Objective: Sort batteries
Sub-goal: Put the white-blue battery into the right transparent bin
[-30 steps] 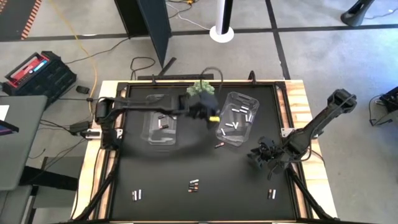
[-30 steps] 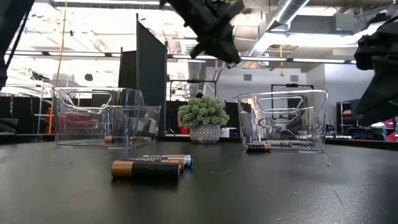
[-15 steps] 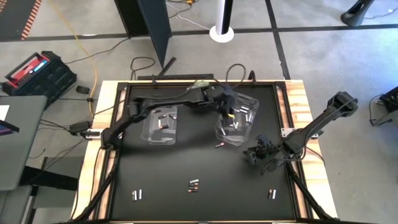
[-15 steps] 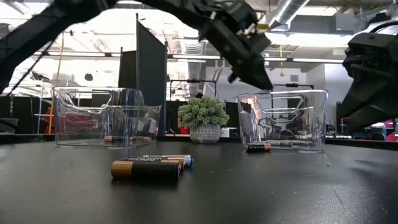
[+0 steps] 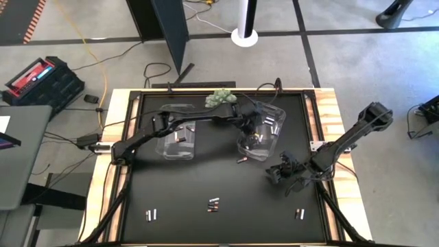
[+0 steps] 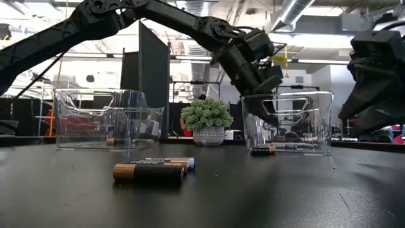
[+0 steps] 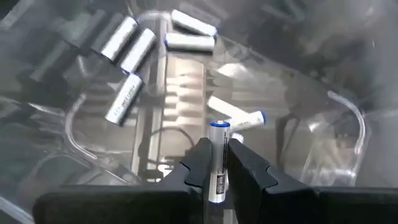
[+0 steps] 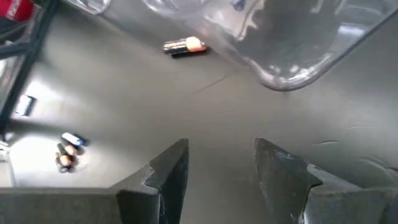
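Left gripper (image 7: 216,163) over the clear plastic bin on the right (image 5: 276,134), jaws pinching 1 small silver-white battery with a blue tip (image 7: 217,155) upright above other pale batteries (image 7: 129,46) inside. Could bounce out or land on the rim if let go too high. Right gripper (image 8: 217,163) hanging low over the black table mat (image 8: 124,112), jaws apart, holding nothing. Compared with 1 second ago: left arm now reaching across from near the green spiky plant (image 5: 221,99) to this bin.

no readable text, battery labels illegible
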